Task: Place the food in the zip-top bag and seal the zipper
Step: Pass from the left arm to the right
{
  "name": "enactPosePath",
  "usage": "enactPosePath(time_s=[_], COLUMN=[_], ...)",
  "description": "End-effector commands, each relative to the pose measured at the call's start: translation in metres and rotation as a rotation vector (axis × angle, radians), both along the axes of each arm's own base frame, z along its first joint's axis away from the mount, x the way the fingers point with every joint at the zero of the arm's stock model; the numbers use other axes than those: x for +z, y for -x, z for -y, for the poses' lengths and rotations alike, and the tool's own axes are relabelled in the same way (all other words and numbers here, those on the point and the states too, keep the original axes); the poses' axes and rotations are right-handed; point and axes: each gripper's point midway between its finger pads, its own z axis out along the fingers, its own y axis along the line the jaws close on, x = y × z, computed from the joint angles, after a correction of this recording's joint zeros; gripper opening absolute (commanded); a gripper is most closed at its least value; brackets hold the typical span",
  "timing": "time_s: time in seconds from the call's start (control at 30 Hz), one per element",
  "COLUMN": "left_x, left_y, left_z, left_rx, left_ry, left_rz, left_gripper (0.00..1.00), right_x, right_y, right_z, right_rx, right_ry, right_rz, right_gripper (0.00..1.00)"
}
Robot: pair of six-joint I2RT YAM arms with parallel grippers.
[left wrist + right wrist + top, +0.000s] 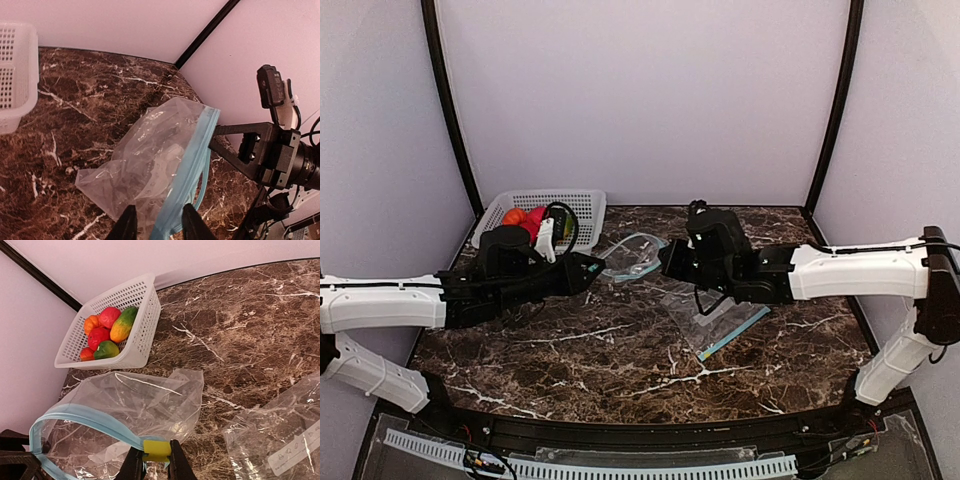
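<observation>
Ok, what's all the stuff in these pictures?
toy fruits: about six, red, orange and green-yellow, inside the basket
basket: one, white mesh, far left of the table
zip-top bag: one, clear with blue zipper and yellow slider, between the two tools
second bag: one, clear, flat on the table's right side
table: one, dark brown marble
arms: two, white and black, either side
left tool: one, black, fingers either side of the bag's zipper
right tool: one, black, pinching the slider
</observation>
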Motion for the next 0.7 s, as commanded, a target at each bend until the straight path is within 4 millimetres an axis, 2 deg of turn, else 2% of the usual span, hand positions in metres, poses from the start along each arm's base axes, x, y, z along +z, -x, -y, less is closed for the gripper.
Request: enactPosePath(time_s=[0.0, 0.07, 0.17, 0.2, 0.23, 0.27, 0.3, 0.43, 0.53, 0.57, 0.6, 0.67], left_x=[0.009, 0.016, 0.029, 0.035, 0.029, 0.043, 0.046, 0.050, 0.040, 0.035, 0.033, 0.024], left_y=[0.006, 0.007, 0.009, 0.012, 0.015, 0.014, 0.016, -0.007, -0.030, -0.043, -0.047, -0.068], left_z=[0.008, 0.004, -0.009, -0.014, -0.021, -0.026, -0.031, -0.070, -0.091, -0.102, -0.103, -0.115], left_rx=[-0.075, -0.081, -0.074, -0.081, -0.086, -0.088, -0.097, -0.052, -0.028, 0.002, -0.019, 0.009], left_ry=[-0.067, -0.101, -0.177, -0.212, -0.262, -0.277, -0.311, -0.435, -0.528, -0.552, -0.552, -0.565], left_rz=[0.036, 0.063, 0.114, 0.130, 0.108, 0.135, 0.120, 0.051, 0.002, -0.027, -0.033, -0.077], left_gripper=[0.47, 0.64, 0.83, 0.86, 0.90, 0.92, 0.94, 0.95, 0.95, 0.95, 0.95, 0.95], right_x=[0.008, 0.007, 0.008, 0.010, 0.009, 0.008, 0.007, 0.004, 0.002, 0.002, 0.001, 0.001], right_y=[-0.003, -0.002, 0.000, 0.000, 0.000, -0.001, -0.002, -0.004, -0.004, -0.005, -0.004, -0.003], right_z=[0.020, 0.023, 0.026, 0.026, 0.028, 0.029, 0.029, 0.026, 0.021, 0.020, 0.018, 0.014], right_rx=[-0.009, 0.006, 0.029, 0.035, 0.041, 0.046, 0.052, 0.083, 0.110, 0.117, 0.126, 0.139], right_ry=[0.180, 0.235, 0.299, 0.315, 0.337, 0.359, 0.375, 0.426, 0.447, 0.449, 0.448, 0.442], right_rz=[0.031, 0.025, 0.023, 0.027, 0.023, 0.017, 0.012, 0.007, -0.007, -0.012, -0.017, -0.026], right_gripper=[0.00, 0.00, 0.00, 0.00, 0.00, 0.00, 0.00, 0.00, 0.00, 0.00, 0.00, 0.00])
